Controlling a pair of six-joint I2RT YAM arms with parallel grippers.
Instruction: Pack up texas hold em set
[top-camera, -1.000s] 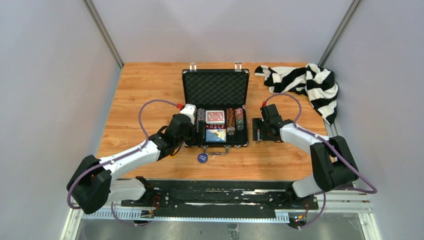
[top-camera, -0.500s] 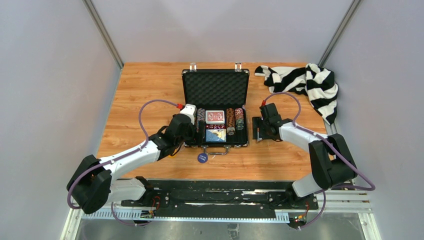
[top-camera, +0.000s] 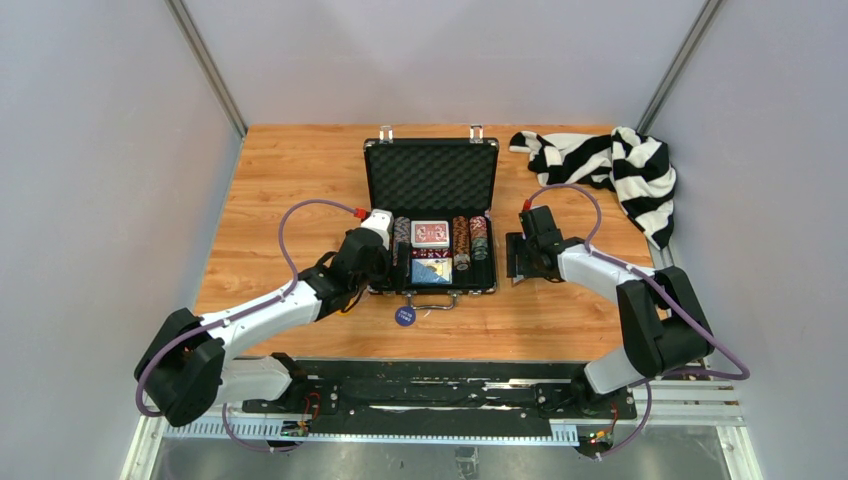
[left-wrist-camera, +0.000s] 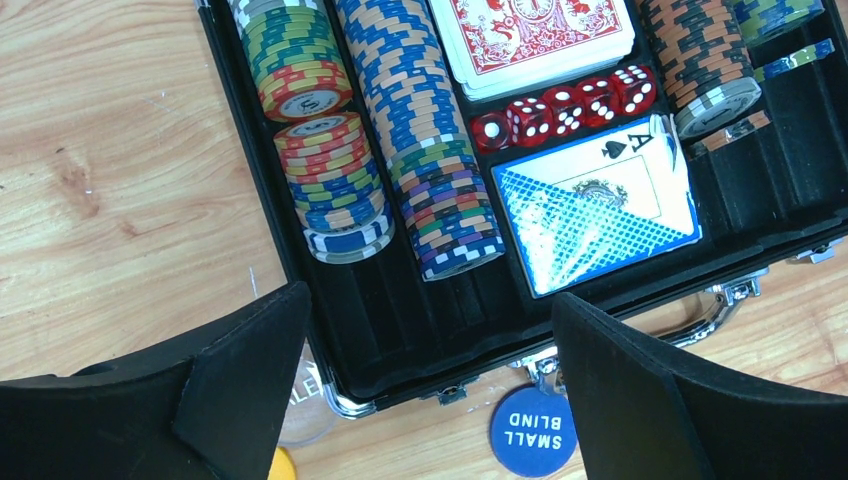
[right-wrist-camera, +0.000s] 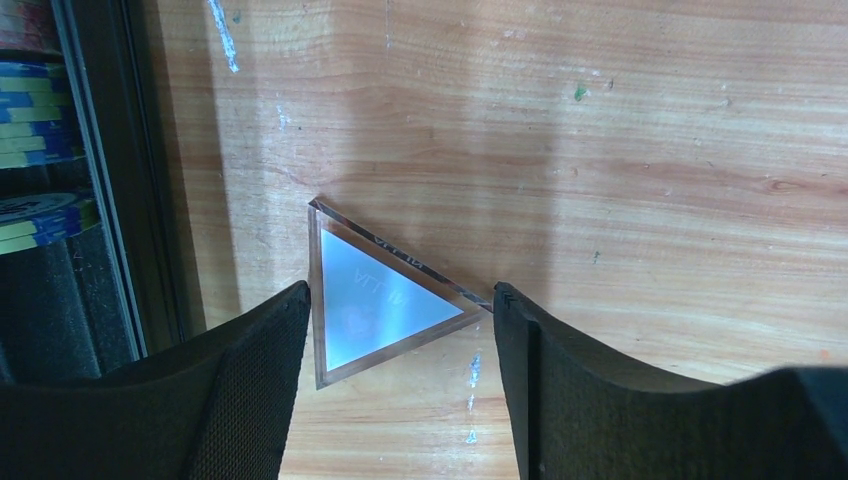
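Briefcase lies open on the counter, long axis left-right, handle toward the arm bases. Left gripper, spread empty over its near-left corner, hasn't moved. Right gripper, spread astride a clear triangle beside its right wall, has edged closer.

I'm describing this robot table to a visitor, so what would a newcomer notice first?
The open black briefcase at the centre of the table, its tray packed with rows of multicoloured chips, cards and red dice. Next, the striped cloth bunched at the far right corner, and a clear triangular plate lying inside the right pincer.
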